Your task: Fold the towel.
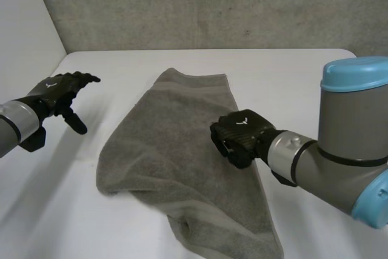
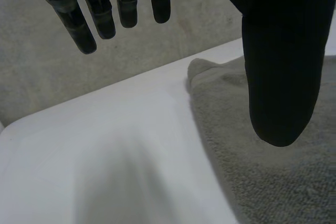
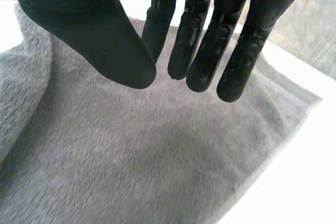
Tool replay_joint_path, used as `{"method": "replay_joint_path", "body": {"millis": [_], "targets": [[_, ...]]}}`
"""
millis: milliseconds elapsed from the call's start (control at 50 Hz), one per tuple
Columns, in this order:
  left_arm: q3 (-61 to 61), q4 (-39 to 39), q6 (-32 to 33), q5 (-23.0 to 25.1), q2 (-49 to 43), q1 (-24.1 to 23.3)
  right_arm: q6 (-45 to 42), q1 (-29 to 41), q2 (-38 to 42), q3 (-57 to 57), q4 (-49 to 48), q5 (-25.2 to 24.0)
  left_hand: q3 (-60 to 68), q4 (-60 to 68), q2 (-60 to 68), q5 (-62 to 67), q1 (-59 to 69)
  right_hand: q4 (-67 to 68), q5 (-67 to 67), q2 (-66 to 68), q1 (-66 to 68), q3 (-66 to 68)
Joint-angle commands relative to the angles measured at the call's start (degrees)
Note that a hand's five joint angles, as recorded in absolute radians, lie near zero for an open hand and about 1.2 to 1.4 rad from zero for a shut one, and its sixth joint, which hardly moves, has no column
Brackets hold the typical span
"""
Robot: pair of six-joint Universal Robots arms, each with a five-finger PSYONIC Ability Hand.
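Note:
A grey towel (image 1: pixel 176 144) lies rumpled on the white table (image 1: pixel 291 71), running from the far middle down to the near edge. My right hand (image 1: pixel 239 134) sits over the towel's right edge at mid-length, its fingers curled in. In the right wrist view its fingers (image 3: pixel 231 51) and thumb nearly meet just above the towel (image 3: pixel 157 156), with no cloth between them. My left hand (image 1: pixel 57 92) hovers open over bare table to the left of the towel. In its own wrist view the fingers (image 2: pixel 94 19) are spread and a far corner of the towel (image 2: pixel 273 182) lies beyond its thumb.
A grey wall (image 1: pixel 200 4) closes the table's far side and a white panel (image 1: pixel 24 22) stands at the left. Bare table surrounds the towel on both sides.

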Motion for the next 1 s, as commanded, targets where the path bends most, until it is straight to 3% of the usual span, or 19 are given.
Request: {"method": "replay_joint_path", "body": {"millis": [20, 100, 320, 440, 460, 480, 520, 640, 700, 740, 860, 900, 1000], "targets": [[-0.2, 0.3, 0.0, -0.2, 0.2, -1.0, 16.1, 1.3, 2.4, 0.8, 0.0, -0.5, 1.2, 1.2, 1.2, 1.0, 1.4, -24.8, -25.6, -24.7, -16.0, -24.8], [-0.4, 0.3, 0.0, -0.2, 0.2, -0.9, 24.0, 5.4, 4.9, 0.2, -2.6, -1.1, 1.2, 1.2, 1.2, 1.0, 1.4, -35.3, -36.1, -35.1, -26.4, -35.3], [-0.2, 0.4, 0.0, -0.3, 0.2, -0.3, 25.7, 13.0, 13.1, -5.6, -3.6, 1.3, 1.2, 1.2, 1.2, 1.0, 1.4, -33.1, -33.9, -33.0, -24.3, -33.1], [-0.3, 0.4, 0.0, -0.3, 0.2, -0.3, 25.4, 14.8, 16.3, -7.6, -3.6, 2.6, 1.2, 1.2, 1.2, 1.0, 1.4, -19.0, -19.8, -18.9, -10.1, -19.0], [-0.4, 0.4, 0.0, -0.3, 0.2, -0.3, 25.1, 14.8, 16.4, -7.8, -3.7, 2.7, 1.2, 1.2, 1.2, 1.0, 1.4, -9.0, -9.8, -8.9, -0.2, -9.0], [-0.4, 0.4, 0.0, -0.3, 0.2, -0.3, 25.1, 14.8, 16.4, -7.8, -3.7, 2.7, 1.2, 1.2, 1.2, 1.0, 1.4, -8.9, -9.7, -8.8, -0.1, -8.9], [-0.4, 0.4, 0.0, -0.3, 0.1, -0.6, 24.9, 14.4, 15.6, -7.3, -4.0, 3.0, 1.2, 1.2, 1.2, 1.0, 1.4, 18.7, 17.9, 18.8, 27.5, 18.7], [-0.9, 0.4, 0.0, -0.2, 0.1, -0.9, 23.4, 10.7, 8.3, -5.6, -6.9, 2.9, 1.2, 1.2, 1.2, 1.0, 1.4, 18.8, 18.0, 18.9, 27.6, 18.8], [-1.1, 0.7, 0.0, -0.1, 0.1, -1.2, 17.7, 5.7, 2.7, -2.9, -7.4, 2.3, 1.2, 1.2, 1.2, 1.0, 1.4, 18.8, 18.0, 18.9, 27.6, 18.8], [-1.2, 1.3, 0.0, -0.1, -0.1, -2.1, 9.3, 1.4, -1.0, -0.9, -6.2, 1.6, 1.2, 1.2, 1.2, 1.0, 1.4, 18.8, 18.0, 18.9, 27.6, 18.8], [-1.0, 2.6, 0.1, -0.1, -0.8, -5.0, -3.5, -4.5, -2.9, 1.1, -0.3, 0.9, 1.6, 1.6, 1.6, 1.3, 1.8, 18.8, 18.0, 18.9, 27.6, 18.8], [-0.4, 3.8, 0.1, -0.1, -2.4, -7.0, -10.4, -8.5, -3.1, 1.5, 5.5, 0.8, 2.1, 2.1, 2.1, 1.8, 2.3, 18.8, 18.0, 18.9, 27.6, 18.8], [1.6, 5.8, 0.2, -0.5, -4.7, -10.9, -17.4, -14.2, -3.3, 1.7, 11.3, 0.6, 2.7, 2.8, 2.7, 2.5, 2.9, 18.8, 18.0, 18.9, 27.6, 18.8]]}}
